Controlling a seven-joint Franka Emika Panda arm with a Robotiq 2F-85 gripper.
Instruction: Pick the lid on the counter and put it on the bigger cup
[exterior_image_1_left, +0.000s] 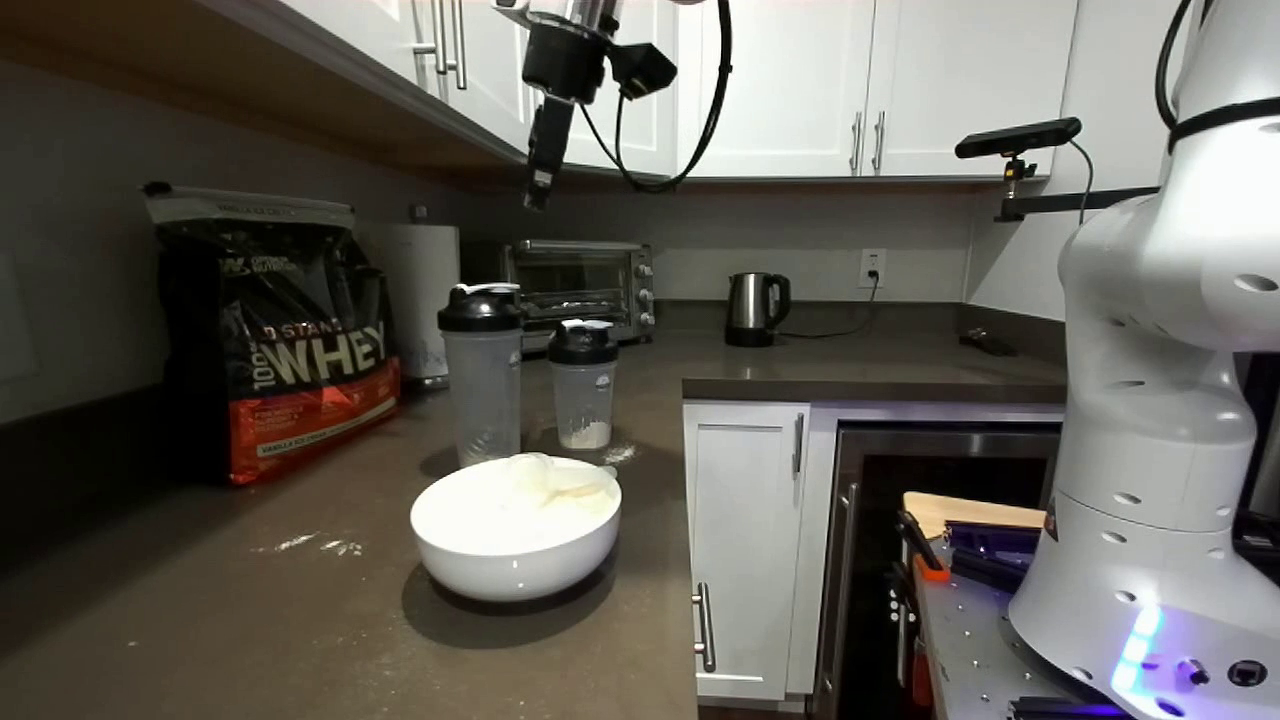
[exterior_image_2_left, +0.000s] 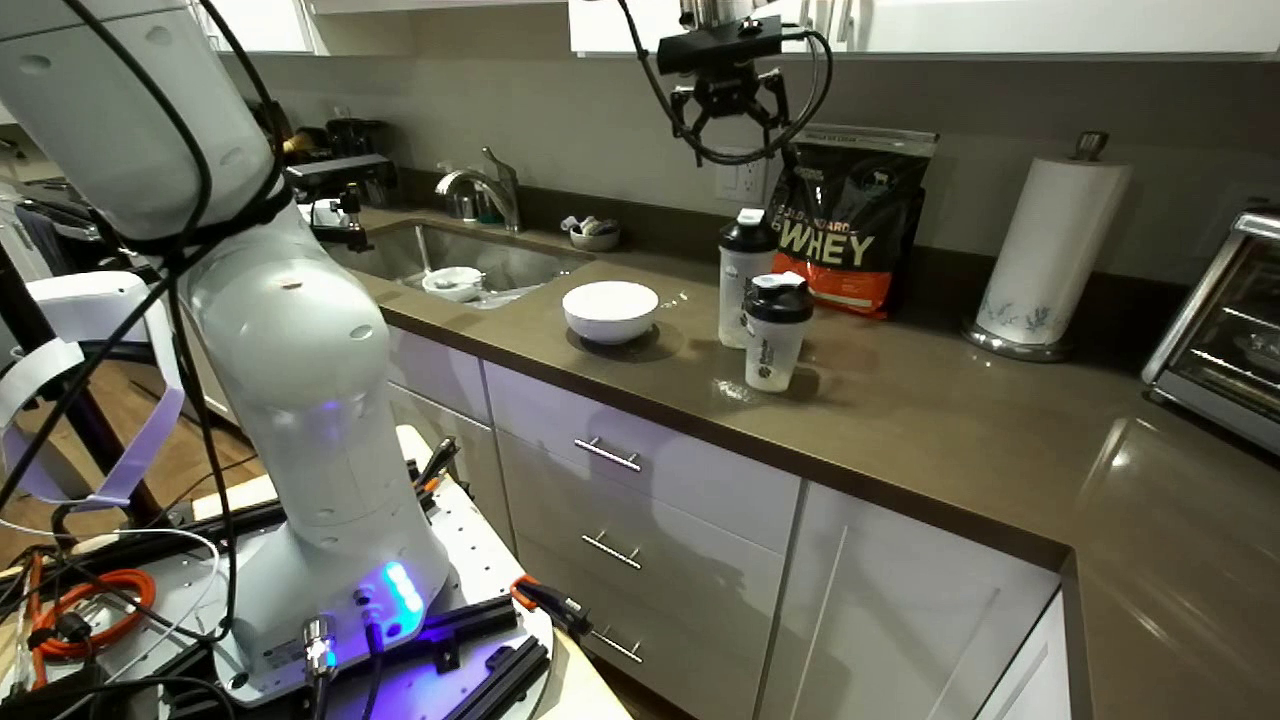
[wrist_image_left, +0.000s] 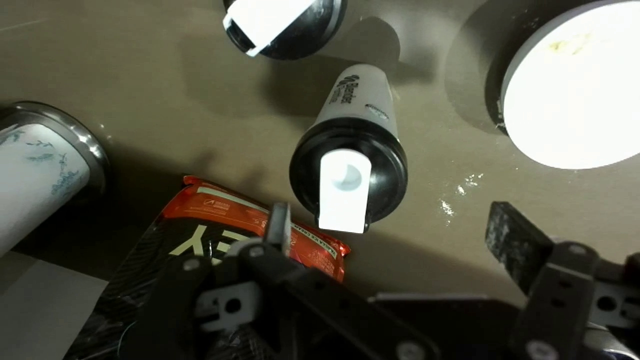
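Note:
The bigger cup is a tall translucent tumbler (exterior_image_1_left: 482, 390) standing upright on the dark counter (exterior_image_1_left: 300, 630). It shows in an exterior view (exterior_image_2_left: 736, 290) and in the wrist view (wrist_image_left: 362, 92). The black lid (exterior_image_1_left: 481, 312) with its white flip tab sits on top of this cup and looks level. The lid also shows in the wrist view (wrist_image_left: 389, 172). No loose lid shows on the counter. My gripper (exterior_image_2_left: 740, 155) is open and empty, well above the cup and lid. In the wrist view its fingers (wrist_image_left: 390, 227) stand wide apart, with nothing between them.
The smaller cup (exterior_image_1_left: 584, 395) with its own black lid stands beside the bigger cup. A white bowl (exterior_image_1_left: 515, 560) is nearby. A black whey bag (exterior_image_1_left: 290, 340), paper towel roll (exterior_image_2_left: 1050, 250) and toaster oven (exterior_image_1_left: 580, 285) stand along the back. Upper cabinets (exterior_image_1_left: 775, 90) hang near the arm.

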